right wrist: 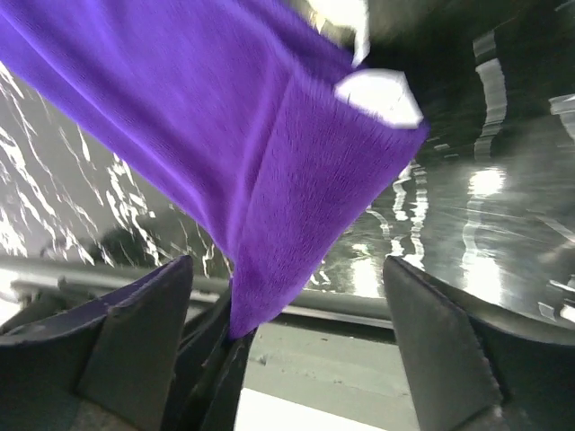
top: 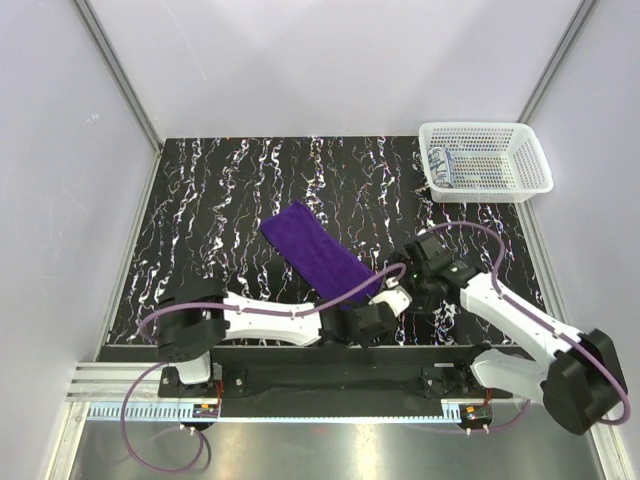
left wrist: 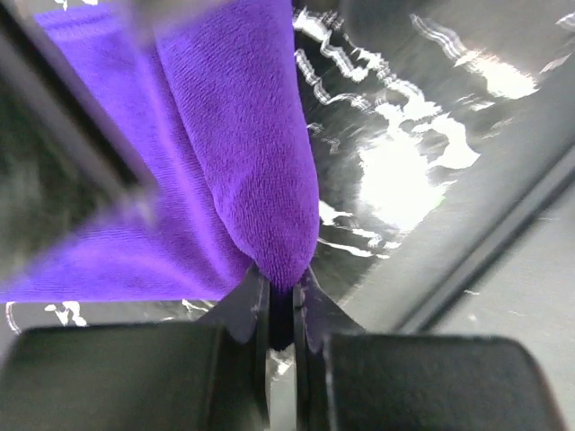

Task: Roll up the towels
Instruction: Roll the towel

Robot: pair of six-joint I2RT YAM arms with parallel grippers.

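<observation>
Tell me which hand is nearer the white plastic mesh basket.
Right. The right hand sits below and left of the basket; the left hand, shut on the purple cloth towel, is just beyond it, farther left.

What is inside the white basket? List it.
The white mesh basket holds one patterned white and blue-grey towel at its left end. Anything beneath that towel is covered.

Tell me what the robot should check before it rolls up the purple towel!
1. Corner of purple towel pinched by left gripper: ok.
2. Grip by right gripper: not ok, jaws wide open around the towel.
3. Far end flat on table: ok.
4. Roll started: not ok, none yet.
5. Other, patterned towel out of the way in basket: ok.
</observation>
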